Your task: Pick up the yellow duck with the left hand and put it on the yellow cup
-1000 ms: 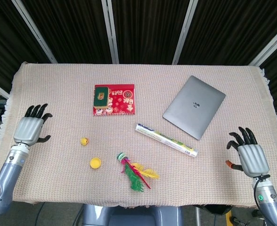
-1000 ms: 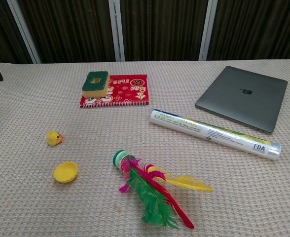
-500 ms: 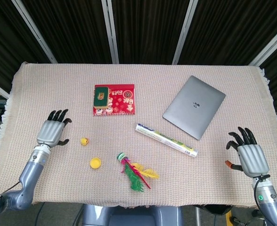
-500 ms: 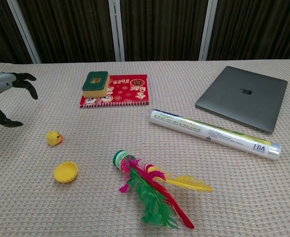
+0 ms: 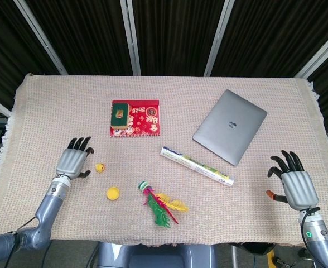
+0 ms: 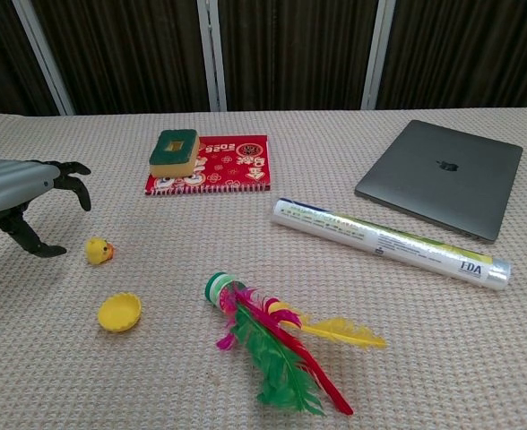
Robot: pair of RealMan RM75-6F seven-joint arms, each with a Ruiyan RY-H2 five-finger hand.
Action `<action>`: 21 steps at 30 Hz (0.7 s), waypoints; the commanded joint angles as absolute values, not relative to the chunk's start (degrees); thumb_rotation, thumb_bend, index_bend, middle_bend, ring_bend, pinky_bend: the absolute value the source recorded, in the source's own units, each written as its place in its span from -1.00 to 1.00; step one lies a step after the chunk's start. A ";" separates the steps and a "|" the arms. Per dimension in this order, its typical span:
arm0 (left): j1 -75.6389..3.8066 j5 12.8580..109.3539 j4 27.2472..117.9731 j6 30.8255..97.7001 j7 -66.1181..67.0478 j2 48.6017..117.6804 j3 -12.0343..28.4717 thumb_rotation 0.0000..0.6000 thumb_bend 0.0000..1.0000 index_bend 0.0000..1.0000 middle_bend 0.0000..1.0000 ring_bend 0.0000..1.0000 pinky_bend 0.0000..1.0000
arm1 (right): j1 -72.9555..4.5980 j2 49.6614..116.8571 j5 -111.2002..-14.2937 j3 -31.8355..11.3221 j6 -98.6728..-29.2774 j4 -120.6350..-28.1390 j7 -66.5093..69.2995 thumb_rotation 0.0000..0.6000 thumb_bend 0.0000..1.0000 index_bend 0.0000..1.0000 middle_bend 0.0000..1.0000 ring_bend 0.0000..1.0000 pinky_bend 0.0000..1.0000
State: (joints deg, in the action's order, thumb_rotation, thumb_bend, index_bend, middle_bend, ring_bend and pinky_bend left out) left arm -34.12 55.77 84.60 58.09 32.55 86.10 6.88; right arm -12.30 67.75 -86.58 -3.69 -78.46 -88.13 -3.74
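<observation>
1. Yellow duck [image 5: 100, 167] lies on the woven cloth [image 5: 52, 111], left of frame centre, above the yellow cup [image 5: 113, 193].
2. Left hand [image 5: 73, 162], fingers spread and empty, sits just left of the duck, apart from it.
3. Right hand [image 5: 298, 187], lower right, fingers apart, holds nothing.

Looks like a lab or recording booth, though I see little beyond my table [image 5: 275, 212]: beige woven cloth over it, dark curtain panels [image 5: 175, 33] with metal frame bars [image 5: 131, 36] behind, and a staged mix of props like a closed laptop [image 5: 230, 126] and feather shuttlecock [image 5: 159, 204].
</observation>
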 commanded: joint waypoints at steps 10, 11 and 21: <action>-34.90 55.30 83.55 58.54 33.49 88.51 5.98 1.00 -0.52 -0.37 -1.00 -1.00 -1.00 | -12.28 67.74 -86.62 -3.67 -78.54 -88.13 -3.57 1.00 -1.00 -0.02 -0.63 -1.00 -1.00; -34.92 55.29 83.53 58.61 33.53 88.55 5.97 1.00 -0.52 -0.36 -1.00 -1.00 -1.00 | -12.28 67.74 -86.61 -3.66 -78.51 -88.12 -3.54 1.00 -1.00 -0.02 -0.63 -1.00 -1.00; -34.98 54.91 82.97 59.49 33.24 89.30 6.15 1.00 -0.44 -0.26 -1.00 -1.00 -1.00 | -12.28 67.70 -86.63 -3.65 -78.51 -88.15 -3.31 1.00 -1.00 -0.02 -0.63 -1.00 -1.00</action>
State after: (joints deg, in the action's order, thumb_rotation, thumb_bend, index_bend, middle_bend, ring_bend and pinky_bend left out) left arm -34.97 54.92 82.99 59.49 33.26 89.30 6.16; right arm -12.28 67.70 -86.63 -3.66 -78.52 -88.15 -3.31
